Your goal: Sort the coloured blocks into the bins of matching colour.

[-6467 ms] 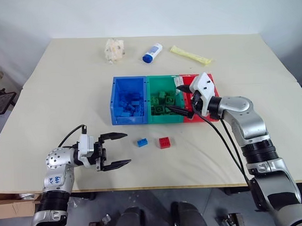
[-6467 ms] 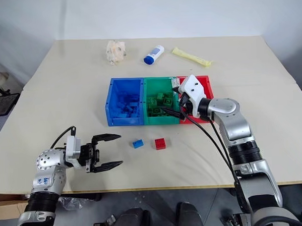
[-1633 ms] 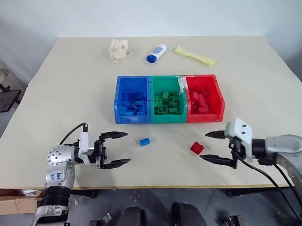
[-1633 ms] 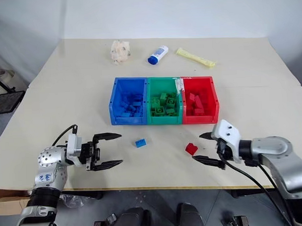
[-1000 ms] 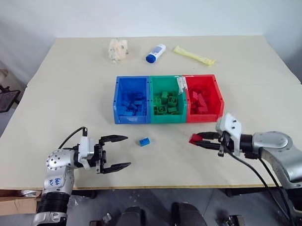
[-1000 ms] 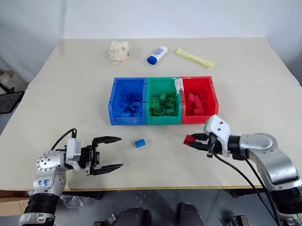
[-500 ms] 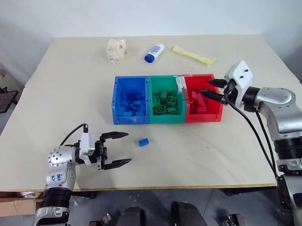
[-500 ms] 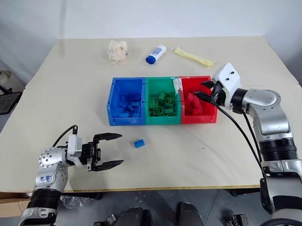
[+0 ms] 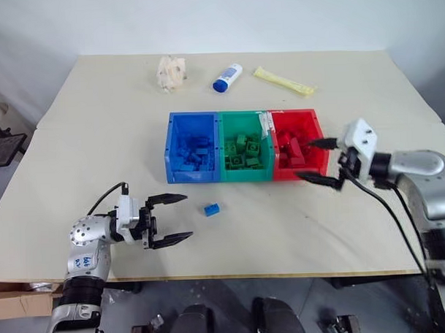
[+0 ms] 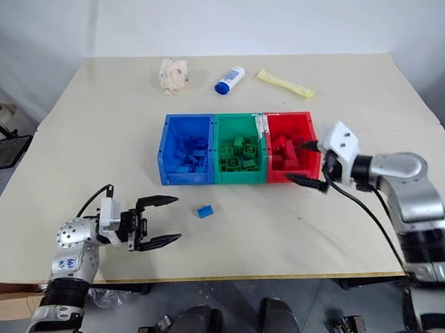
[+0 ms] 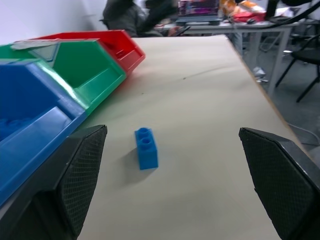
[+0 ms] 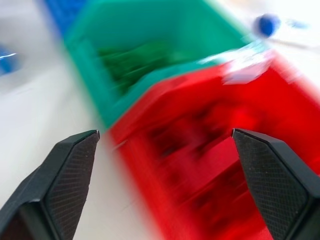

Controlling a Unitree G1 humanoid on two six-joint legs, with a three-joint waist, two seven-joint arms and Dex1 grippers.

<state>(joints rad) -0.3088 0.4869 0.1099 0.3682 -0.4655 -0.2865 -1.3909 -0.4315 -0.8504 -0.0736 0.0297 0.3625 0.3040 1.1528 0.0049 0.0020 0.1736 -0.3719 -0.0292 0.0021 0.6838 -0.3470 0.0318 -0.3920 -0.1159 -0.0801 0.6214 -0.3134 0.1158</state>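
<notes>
From the head, the whole table (image 9: 75,142) is laid out: the three joined bins sit mid-table, blue bin (image 9: 192,148), green bin (image 9: 244,147) and red bin (image 9: 301,145) side by side, each holding bricks of its own colour, and one loose blue brick (image 9: 211,208) lies on the bare tabletop in front of them. The left gripper (image 9: 170,220) hangs low near the table's front edge, its two black fingers spread wide with nothing between them; the blue brick lies just ahead of those fingertips along the line they point, near but not touching. The left wrist view gives what the head cannot: the same blue brick (image 11: 146,148) close up, studs upward, lying on the table between the two spread fingers (image 11: 75,172) and a little beyond them, with the bins off to one side. It also catches a background of desks and chairs past the table's far edge. Over on the other side, the right gripper (image 9: 319,162) sits right at the red bin's outer front corner, jaws wide apart and empty, one finger over the bin's rim, the other lower, in front of its wall. Its wrist view is smeared, but red bin (image 12: 200,150) and green bin (image 12: 145,65) are clear enough between the open fingers. Beyond the bins lie a crumpled wad (image 9: 169,72), a white tube (image 9: 227,77) and a yellow packet (image 9: 283,81).
</notes>
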